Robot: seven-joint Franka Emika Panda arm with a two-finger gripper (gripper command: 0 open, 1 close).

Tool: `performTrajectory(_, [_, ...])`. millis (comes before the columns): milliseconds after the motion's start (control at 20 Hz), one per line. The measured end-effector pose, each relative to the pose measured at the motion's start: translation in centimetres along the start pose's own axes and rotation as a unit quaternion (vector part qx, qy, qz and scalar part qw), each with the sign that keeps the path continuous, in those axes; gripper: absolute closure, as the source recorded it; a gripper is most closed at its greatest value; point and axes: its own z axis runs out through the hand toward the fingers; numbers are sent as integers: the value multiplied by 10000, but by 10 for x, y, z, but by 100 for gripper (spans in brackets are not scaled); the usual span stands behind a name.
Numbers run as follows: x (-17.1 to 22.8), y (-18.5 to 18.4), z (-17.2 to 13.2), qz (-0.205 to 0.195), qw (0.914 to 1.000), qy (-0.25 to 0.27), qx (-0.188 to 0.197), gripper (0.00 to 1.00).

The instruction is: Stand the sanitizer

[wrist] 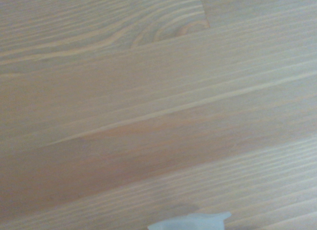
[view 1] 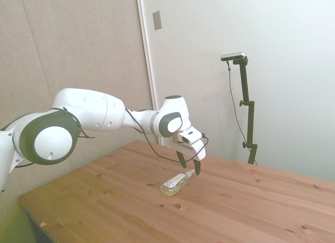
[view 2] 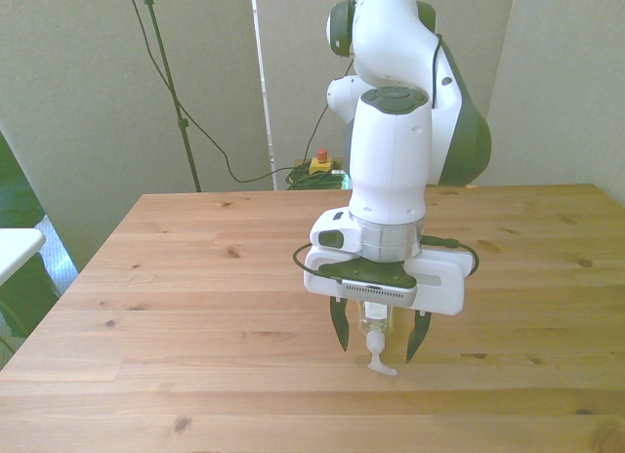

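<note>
The pump nozzle (view 2: pixel 379 365) lies nearest, on the bench (view 2: pixel 195 277), pointing forward. Above it the tool (view 2: pixel 380 342) hangs open and empty, fingers astride the lying sanitizer (view 1: pixel 176 184). A grip closed near the slim nozzle could let the bottle slip or swing.

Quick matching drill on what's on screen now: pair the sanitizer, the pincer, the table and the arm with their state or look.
Things:
1. sanitizer
2. pincer
3. table
4. arm

States:
A. open, hanging over the bottle's nozzle end
B. white, with grey joints
C. lying on its side
D. bare wooden planks with knots

Pairs: 1-C, 2-A, 3-D, 4-B
</note>
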Motion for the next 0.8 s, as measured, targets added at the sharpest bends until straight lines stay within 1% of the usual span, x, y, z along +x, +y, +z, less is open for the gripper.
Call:
performTrajectory(100, [2,2,5,17,10000,-7,-32,0])
performTrajectory(150, [3,3,6,24,10000,-9,-46,100])
performTrajectory(800, [12,10,12,92,9999,-122,-14,100])
